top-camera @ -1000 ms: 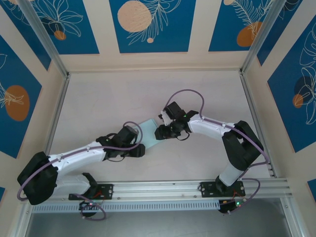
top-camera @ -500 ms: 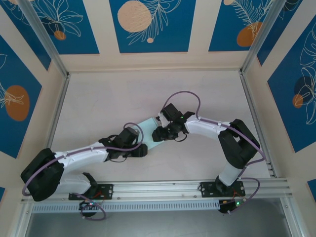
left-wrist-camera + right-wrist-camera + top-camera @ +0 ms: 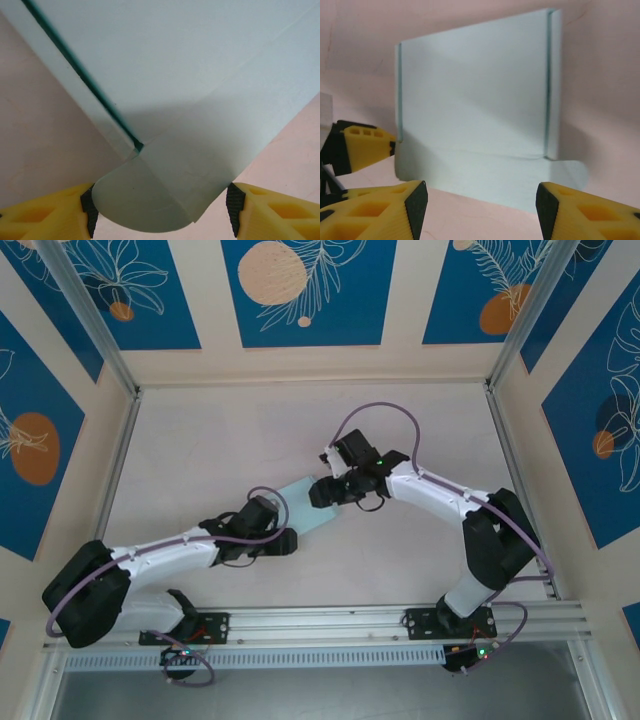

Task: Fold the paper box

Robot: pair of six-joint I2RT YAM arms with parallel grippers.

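Box: the box (image 3: 303,506) lies flat on the worktop (image 3: 200,460), between the two claws.
Left claw: the left claw (image 3: 160,212) is wide, its fingers either side of the box's rounded tab (image 3: 150,200).
Right claw: the right claw (image 3: 480,200) is wide and empty, with the box's near flap just ahead of it.
Handling: probably light, thin card that buckles if squeezed edgewise and slides easily.
Hold: best pinched through the tab's thickness, near a crease, while the other claw pins the panel.
Unclear: whether the tab's edges touch the left pads cannot be told. From above, the claws cover both ends of the box.
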